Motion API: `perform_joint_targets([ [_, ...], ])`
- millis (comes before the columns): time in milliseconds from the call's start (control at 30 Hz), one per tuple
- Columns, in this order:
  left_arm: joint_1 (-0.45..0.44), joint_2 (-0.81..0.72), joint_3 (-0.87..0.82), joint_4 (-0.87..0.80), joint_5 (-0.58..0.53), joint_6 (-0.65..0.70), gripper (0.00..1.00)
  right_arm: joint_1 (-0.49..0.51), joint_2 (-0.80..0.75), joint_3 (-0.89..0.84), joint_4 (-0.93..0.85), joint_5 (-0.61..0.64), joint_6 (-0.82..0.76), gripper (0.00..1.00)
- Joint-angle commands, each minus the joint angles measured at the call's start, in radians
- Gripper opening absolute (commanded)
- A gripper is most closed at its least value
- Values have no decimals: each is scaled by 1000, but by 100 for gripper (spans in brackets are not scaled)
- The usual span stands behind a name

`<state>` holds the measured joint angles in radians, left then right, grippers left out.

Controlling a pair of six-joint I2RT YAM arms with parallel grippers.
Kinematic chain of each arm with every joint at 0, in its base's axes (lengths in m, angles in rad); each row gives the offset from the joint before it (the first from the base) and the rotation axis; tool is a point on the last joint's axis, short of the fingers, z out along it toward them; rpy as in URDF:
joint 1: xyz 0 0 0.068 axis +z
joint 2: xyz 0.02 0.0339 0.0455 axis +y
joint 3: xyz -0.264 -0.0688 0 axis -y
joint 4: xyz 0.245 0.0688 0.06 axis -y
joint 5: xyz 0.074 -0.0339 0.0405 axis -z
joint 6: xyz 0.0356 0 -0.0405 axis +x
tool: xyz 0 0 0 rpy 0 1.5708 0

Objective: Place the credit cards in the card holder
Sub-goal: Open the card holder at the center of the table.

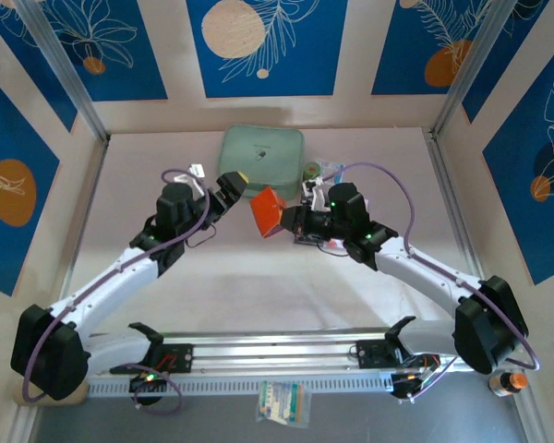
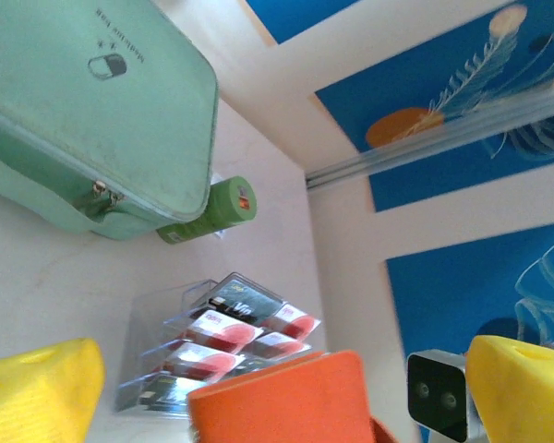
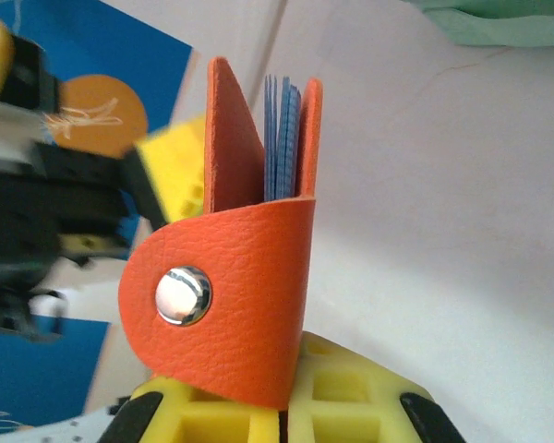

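Note:
The orange card holder (image 1: 268, 212) is held up off the table, folded, with its snap tab (image 3: 183, 295) facing the right wrist camera and greyish-blue inner pockets (image 3: 283, 138) showing at its top. My right gripper (image 1: 292, 221) is shut on the holder's lower edge (image 3: 258, 369). My left gripper (image 1: 233, 188) is open just left of the holder; its yellow fingers (image 2: 37, 388) stand wide apart, with gaps on both sides of the holder (image 2: 277, 406). The credit cards (image 2: 223, 332) lie in a clear plastic tray (image 2: 148, 318) on the table beyond.
A mint-green zip case (image 1: 261, 157) lies at the back of the table, with a small green bottle (image 2: 212, 210) beside it. A small packet (image 1: 282, 403) lies at the near edge, and an orange-capped bottle (image 1: 508, 380) stands by the right arm's base.

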<state>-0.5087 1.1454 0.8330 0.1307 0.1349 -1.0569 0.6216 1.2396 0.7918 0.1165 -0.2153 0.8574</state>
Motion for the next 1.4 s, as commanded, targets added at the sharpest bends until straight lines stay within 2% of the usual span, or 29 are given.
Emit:
perform_joint_targets([
  [0, -10, 34, 127, -340, 25, 231, 100, 18, -14, -19, -95, 76, -126, 0],
  [267, -149, 179, 362, -592, -157, 369, 100, 104, 31, 28, -137, 182, -167, 0],
  [367, -169, 214, 386, -617, -199, 377, 100, 128, 40, 47, -156, 211, -181, 0],
  [867, -204, 305, 376, -638, -239, 399, 100, 144, 40, 53, -159, 245, -173, 0],
  [1367, -200, 200, 255, -665, -296, 430, 100, 117, 31, 5, -175, 301, -125, 0],
])
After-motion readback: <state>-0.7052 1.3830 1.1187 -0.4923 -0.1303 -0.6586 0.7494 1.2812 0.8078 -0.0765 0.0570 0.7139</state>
